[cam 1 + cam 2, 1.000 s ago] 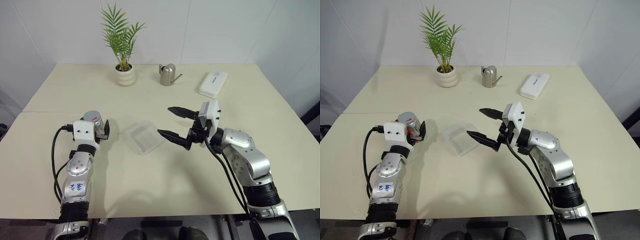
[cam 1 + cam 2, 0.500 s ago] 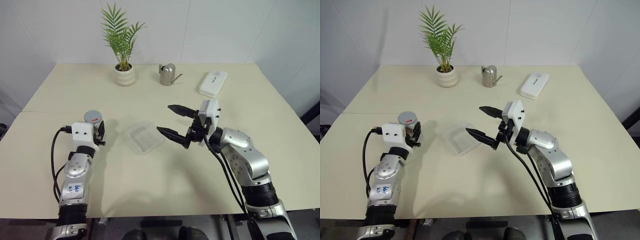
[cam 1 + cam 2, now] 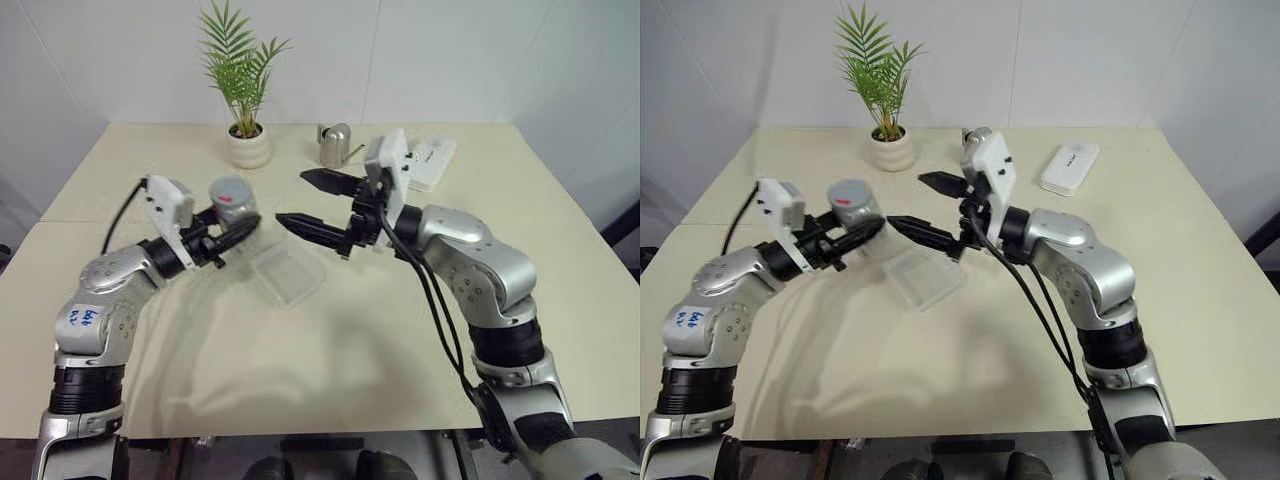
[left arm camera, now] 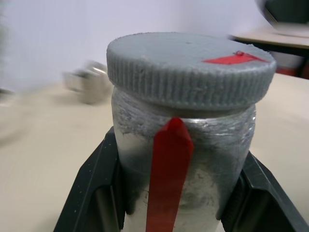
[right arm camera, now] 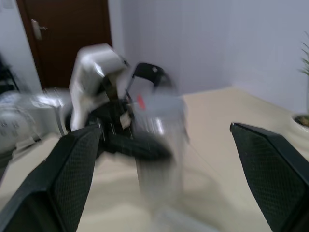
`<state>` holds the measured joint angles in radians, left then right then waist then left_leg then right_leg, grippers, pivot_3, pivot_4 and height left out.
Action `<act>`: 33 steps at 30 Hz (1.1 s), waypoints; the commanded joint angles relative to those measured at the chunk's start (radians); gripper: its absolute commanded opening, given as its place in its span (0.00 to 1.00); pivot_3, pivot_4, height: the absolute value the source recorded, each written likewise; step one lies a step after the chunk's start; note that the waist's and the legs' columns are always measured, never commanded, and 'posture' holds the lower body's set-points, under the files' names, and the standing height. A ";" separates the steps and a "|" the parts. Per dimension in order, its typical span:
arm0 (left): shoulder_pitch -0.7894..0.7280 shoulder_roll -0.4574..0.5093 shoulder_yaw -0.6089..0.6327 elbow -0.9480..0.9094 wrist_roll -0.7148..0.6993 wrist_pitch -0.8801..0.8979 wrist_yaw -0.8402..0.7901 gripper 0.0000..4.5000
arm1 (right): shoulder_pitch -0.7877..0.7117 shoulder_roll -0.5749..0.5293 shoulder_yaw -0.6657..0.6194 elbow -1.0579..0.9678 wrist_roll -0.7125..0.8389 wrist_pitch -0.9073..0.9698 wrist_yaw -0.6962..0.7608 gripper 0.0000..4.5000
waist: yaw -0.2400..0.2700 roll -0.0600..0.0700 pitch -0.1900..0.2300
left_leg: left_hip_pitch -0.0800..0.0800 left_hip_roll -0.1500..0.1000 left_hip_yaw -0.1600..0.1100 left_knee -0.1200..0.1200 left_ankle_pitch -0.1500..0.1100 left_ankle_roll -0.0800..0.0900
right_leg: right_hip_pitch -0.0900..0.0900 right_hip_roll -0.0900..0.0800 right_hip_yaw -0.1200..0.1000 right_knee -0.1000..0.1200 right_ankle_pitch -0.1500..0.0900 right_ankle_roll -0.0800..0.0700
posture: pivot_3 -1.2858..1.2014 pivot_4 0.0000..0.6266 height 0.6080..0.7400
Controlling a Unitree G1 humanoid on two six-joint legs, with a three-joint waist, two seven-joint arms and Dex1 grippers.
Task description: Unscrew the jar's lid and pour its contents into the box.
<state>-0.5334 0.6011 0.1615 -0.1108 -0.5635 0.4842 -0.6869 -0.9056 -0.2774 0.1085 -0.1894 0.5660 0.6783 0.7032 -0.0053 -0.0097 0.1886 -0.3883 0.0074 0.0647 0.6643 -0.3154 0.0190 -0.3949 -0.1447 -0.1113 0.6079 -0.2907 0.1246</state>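
Observation:
The jar, a small silver cylinder, hangs above the table left of centre with its grey lid screwed on. My left gripper is shut on the jar's body. The left wrist view shows the lid with a red mark on top, a red strip down the jar, and black fingers on both sides. My right gripper is open just right of the jar, pointing at it without touching. The clear box lies on the table below both grippers. The contents are hidden inside the jar.
A potted palm, a steel watering can and a white oblong device stand along the far side of the table. The device is partly behind my right wrist.
My left gripper shut on the jar and lifted it up and rightward off the table. My right gripper rose and moved left toward the jar, staying open.

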 commanded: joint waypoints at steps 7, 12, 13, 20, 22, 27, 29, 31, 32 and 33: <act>-0.038 -0.060 -0.040 -0.039 -0.032 0.010 -0.060 0.43 | -0.046 0.077 0.061 0.097 -0.099 -0.046 -0.037 1.00 | -0.001 0.000 0.000 | 0.000 0.000 0.001 0.000 0.000 0.000 | 0.000 0.000 0.000 0.000 0.000 0.000 | 0.52 0.24 1.00; -0.040 -0.043 -0.039 -0.021 0.005 -0.024 -0.079 0.43 | -0.061 0.089 0.047 0.148 -0.117 -0.067 -0.030 1.00 | -0.002 0.000 0.000 | 0.000 0.000 0.001 0.001 0.000 0.000 | 0.000 0.001 0.001 0.000 0.000 0.000 | 0.52 0.24 1.00; -0.043 -0.043 -0.036 -0.017 0.004 -0.024 -0.078 0.43 | -0.065 0.090 0.045 0.155 -0.118 -0.069 -0.029 1.00 | -0.002 0.000 0.000 | 0.000 0.000 0.001 0.001 0.000 0.000 | 0.000 0.001 0.000 0.000 0.000 0.000 | 0.52 0.24 1.00; -0.028 -0.052 -0.046 -0.038 0.002 -0.024 -0.085 0.43 | -0.074 0.117 0.018 0.152 -0.086 -0.049 -0.024 1.00 | -0.004 0.000 0.000 | 0.000 0.001 0.000 0.001 0.000 0.000 | 0.000 0.001 0.001 0.000 0.000 0.000 | 0.52 0.24 1.00; -0.026 -0.055 -0.047 -0.038 0.002 -0.024 -0.085 0.43 | -0.071 0.122 0.016 0.140 -0.076 -0.045 -0.019 0.91 | -0.006 0.000 0.000 | 0.000 0.001 0.000 0.001 0.000 0.000 | 0.000 0.001 0.001 0.000 0.000 0.000 | 0.52 0.24 1.00; -0.026 -0.054 -0.044 -0.041 -0.005 -0.020 -0.089 0.43 | -0.068 0.123 0.018 0.132 -0.060 -0.028 -0.010 0.56 | -0.011 0.000 0.000 | 0.000 0.001 0.000 0.001 0.000 0.000 | 0.000 0.001 0.001 0.000 0.000 0.000 | 0.52 0.24 1.00; -0.029 -0.053 -0.040 -0.046 -0.010 -0.016 -0.088 0.43 | -0.068 0.121 0.020 0.139 -0.064 -0.028 -0.013 0.56 | -0.012 0.000 0.000 | 0.000 0.000 0.000 0.001 0.000 0.000 | 0.000 0.001 0.001 0.000 0.000 0.000 | 0.52 0.24 1.00; -0.031 -0.056 -0.034 -0.053 -0.028 -0.008 -0.094 0.43 | -0.072 0.117 0.017 0.147 -0.061 -0.029 -0.005 0.56 | -0.014 0.000 0.000 | 0.000 0.001 0.000 0.001 0.000 0.000 | 0.000 0.001 0.001 0.000 0.000 0.000 | 0.52 0.24 1.00; -0.031 -0.056 -0.033 -0.056 -0.033 -0.006 -0.098 0.43 | -0.074 0.116 0.017 0.148 -0.059 -0.030 0.000 0.56 | -0.016 0.000 0.000 | 0.000 0.001 0.000 0.001 0.000 0.000 | 0.000 0.001 0.001 0.000 0.000 0.000 | 0.52 0.24 1.00; -0.033 -0.056 -0.033 -0.056 -0.039 -0.004 -0.104 0.43 | -0.078 0.111 0.017 0.154 -0.059 -0.033 0.010 0.56 | -0.017 0.000 0.000 | 0.000 0.001 0.000 0.001 0.000 0.000 | 0.000 0.001 0.001 0.000 0.000 0.000 | 0.52 0.24 1.00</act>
<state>-0.5594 0.5471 0.1090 -0.1124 -0.5648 0.4831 -0.7666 -0.9637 -0.1597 0.1467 -0.0146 0.4955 0.6565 0.6926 -0.0225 -0.0097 0.1886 -0.3885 0.0079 0.0650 0.6654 -0.3153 0.0189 -0.3949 -0.1439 -0.1104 0.6084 -0.2907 0.1246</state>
